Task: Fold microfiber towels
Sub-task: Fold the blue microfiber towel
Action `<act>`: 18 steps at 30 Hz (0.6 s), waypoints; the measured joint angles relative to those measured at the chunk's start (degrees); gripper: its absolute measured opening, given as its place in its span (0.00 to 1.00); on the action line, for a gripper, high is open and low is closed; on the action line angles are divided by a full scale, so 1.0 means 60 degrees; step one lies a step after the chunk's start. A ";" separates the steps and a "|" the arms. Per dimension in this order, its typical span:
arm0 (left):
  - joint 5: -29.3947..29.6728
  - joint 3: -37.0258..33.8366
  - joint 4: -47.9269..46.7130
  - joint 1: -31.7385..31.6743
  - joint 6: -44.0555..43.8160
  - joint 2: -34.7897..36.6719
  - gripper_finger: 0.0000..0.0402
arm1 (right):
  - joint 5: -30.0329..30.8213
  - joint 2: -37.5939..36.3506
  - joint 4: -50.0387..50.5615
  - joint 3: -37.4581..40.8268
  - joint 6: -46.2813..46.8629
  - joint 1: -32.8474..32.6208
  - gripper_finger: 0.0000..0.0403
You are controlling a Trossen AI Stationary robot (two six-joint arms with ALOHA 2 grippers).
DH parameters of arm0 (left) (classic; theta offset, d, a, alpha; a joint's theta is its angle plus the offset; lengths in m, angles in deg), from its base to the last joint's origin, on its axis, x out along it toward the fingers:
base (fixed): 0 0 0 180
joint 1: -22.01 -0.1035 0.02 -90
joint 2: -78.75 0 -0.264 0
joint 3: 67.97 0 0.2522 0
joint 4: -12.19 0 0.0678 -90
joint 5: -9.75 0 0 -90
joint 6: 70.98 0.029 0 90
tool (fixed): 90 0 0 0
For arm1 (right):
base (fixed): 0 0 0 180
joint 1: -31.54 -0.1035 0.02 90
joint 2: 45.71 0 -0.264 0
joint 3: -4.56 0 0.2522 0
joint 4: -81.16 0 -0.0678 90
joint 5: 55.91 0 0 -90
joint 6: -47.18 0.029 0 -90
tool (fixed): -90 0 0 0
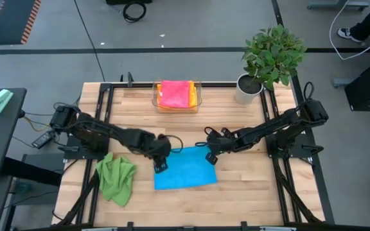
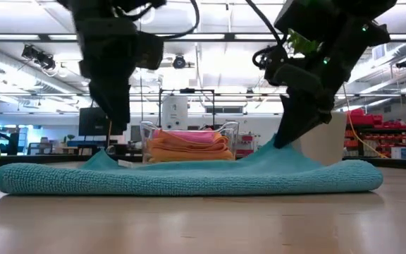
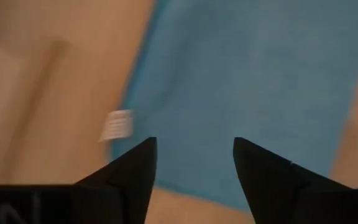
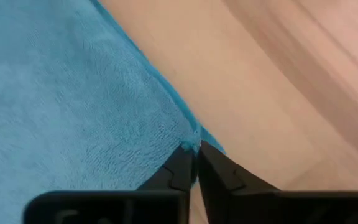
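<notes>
A blue microfiber towel (image 1: 185, 170) lies folded flat at the table's middle; the low view shows it as a long flat band (image 2: 189, 176). My left gripper (image 1: 161, 165) stands open just above the towel's left edge, with blue cloth and a white label (image 3: 115, 126) below its fingers (image 3: 135, 168). My right gripper (image 1: 209, 156) is shut on the towel's right far edge. A green towel (image 1: 116, 178) lies crumpled at the near left. My right gripper pinches the blue towel's edge (image 4: 191, 134) near its far right corner, only at the fingertips (image 4: 182, 158). The fingers slant down from the table's right side. The pinched edge is raised into a small peak (image 2: 277, 148), and the rest lies on the table.
A clear tray (image 1: 198, 96) with folded pink and orange towels (image 1: 175, 94) stands at the far middle. A potted plant (image 1: 272, 51) stands at the far right. Bare wood (image 1: 249, 192) lies near and right of the blue towel.
</notes>
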 joint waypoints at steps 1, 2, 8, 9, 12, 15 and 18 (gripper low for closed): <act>0.0005 -0.0212 0.0518 0.0157 -0.0100 -0.0002 0.53 | -0.0013 -0.0026 -0.0035 -0.0007 0.0003 0.0073 0.11; 0.0012 -0.0376 0.1071 0.0284 -0.0244 -0.0065 0.51 | -0.0170 -0.0067 0.0017 -0.0015 0.0039 0.0175 0.13; 0.0036 -0.1347 0.1964 0.0350 -0.1134 -0.0120 0.28 | -0.1359 -0.0216 0.0256 -0.0009 -0.0096 0.1156 0.29; 0.0042 -0.1485 0.1924 0.0311 -0.1220 -0.0117 0.24 | -0.1563 -0.0266 0.0270 -0.0025 -0.0042 0.1268 0.31; 0.0055 -0.1791 0.2028 0.0223 -0.1227 -0.0117 0.09 | -0.1887 -0.0561 0.0413 -0.0022 0.0804 0.1026 0.31; 0.0046 -0.2089 0.1968 0.0120 -0.1333 -0.0117 0.02 | -0.1458 -0.0679 0.0160 -0.0022 0.1543 -0.0108 0.22; 0.0075 -0.2254 0.2017 0.0108 -0.1398 -0.0114 0.05 | -0.0728 -0.0536 0.0027 -0.0022 0.2440 -0.1225 0.07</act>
